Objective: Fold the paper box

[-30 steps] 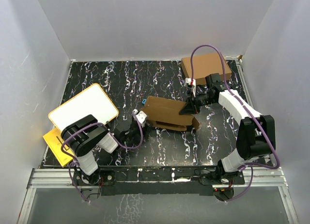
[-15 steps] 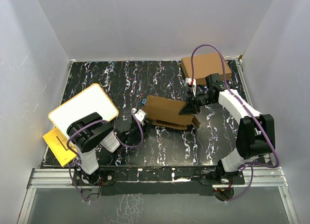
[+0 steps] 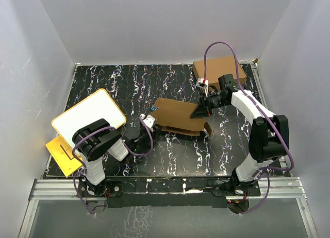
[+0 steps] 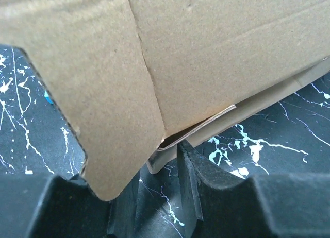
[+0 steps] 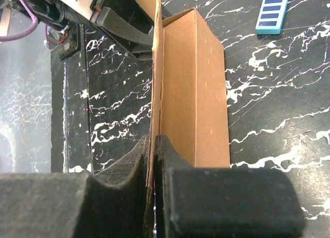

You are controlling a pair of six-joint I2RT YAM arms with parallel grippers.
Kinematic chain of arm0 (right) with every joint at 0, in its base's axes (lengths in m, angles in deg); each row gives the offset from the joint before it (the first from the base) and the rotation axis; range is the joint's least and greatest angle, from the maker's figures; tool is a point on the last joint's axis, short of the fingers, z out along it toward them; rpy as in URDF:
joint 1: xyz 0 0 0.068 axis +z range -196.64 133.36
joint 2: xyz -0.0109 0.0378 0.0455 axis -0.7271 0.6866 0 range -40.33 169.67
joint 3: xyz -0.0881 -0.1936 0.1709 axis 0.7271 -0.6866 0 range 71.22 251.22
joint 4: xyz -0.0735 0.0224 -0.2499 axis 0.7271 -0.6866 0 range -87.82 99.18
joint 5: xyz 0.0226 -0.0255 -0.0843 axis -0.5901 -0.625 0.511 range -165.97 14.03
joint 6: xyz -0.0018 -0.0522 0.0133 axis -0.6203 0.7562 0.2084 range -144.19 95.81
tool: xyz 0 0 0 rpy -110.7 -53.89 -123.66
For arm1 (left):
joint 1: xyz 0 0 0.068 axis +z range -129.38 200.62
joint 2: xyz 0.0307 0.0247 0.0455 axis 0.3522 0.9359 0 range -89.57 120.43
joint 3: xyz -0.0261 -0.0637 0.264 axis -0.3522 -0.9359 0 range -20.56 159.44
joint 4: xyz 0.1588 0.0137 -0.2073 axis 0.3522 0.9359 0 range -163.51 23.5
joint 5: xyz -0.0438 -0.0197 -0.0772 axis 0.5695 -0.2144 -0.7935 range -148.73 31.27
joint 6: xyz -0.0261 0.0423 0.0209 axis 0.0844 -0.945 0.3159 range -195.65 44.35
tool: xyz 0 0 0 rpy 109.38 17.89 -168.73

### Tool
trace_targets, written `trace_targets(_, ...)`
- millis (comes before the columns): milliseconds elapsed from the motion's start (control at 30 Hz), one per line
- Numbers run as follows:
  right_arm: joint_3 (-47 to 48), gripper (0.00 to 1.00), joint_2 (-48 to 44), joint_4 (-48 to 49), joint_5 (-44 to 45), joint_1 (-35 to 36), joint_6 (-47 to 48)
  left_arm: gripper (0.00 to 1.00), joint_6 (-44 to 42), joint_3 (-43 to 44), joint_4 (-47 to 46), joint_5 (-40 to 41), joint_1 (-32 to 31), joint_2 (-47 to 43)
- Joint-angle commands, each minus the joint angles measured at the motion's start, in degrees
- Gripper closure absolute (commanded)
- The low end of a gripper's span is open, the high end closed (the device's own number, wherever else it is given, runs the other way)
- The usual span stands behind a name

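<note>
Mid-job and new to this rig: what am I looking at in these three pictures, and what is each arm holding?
Two robot arms stand at the near edge of the table. One picture looks down from above and behind them; the other two come from a camera on each wrist. On it lie the half-folded paper box, a larger brown box at far right, and a white board and yellow sheet at left. The right tool is shut on an upright panel of the paper box. The left tool sits at the box's other end with a flap corner between its fingers; whether it grips is unclear.
</note>
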Motion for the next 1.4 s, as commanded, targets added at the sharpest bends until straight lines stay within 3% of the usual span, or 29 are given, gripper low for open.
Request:
trace_targets(0, 4.2, 0.92, 1.3, 1.2, -4.1, 0.1, -3.2, 0.84, 2.0, 2.6, -1.3, -2.2, -0.5, -0.2)
trace_targets(333, 6.7, 0.92, 1.9, 7.8, -4.0, -0.3, -12.5, 0.94, 5.1, 3.5, 4.2, -3.0, 0.2, -2.5)
trace_targets(600, 7.0, 0.91, 0.7, 15.7, -2.0, -0.4, -22.1, 0.99, 8.4, 4.9, 16.2, -4.7, 1.2, -9.4)
trace_targets(767, 5.8, 0.89, -1.1, 18.2, -0.4, -0.3, -24.8, 1.0, 11.9, 8.0, 34.3, -6.4, 1.8, -17.8)
trace_targets(1033, 2.8, 0.74, -3.7, 21.3, 1.3, -0.3, -27.3, 1.0, 15.6, 16.7, 69.2, -10.5, 2.7, -29.3)
trace_targets(1167, -0.2, 0.63, -4.1, 22.9, 1.5, -0.2, -27.6, 1.0, 14.7, 21.2, 83.0, -14.4, 3.4, -30.6)
trace_targets(1367, -5.9, 0.66, -3.9, 29.6, 0.0, -0.2, -34.0, 1.0, 11.0, 29.1, 98.4, -16.8, 4.2, -26.0)
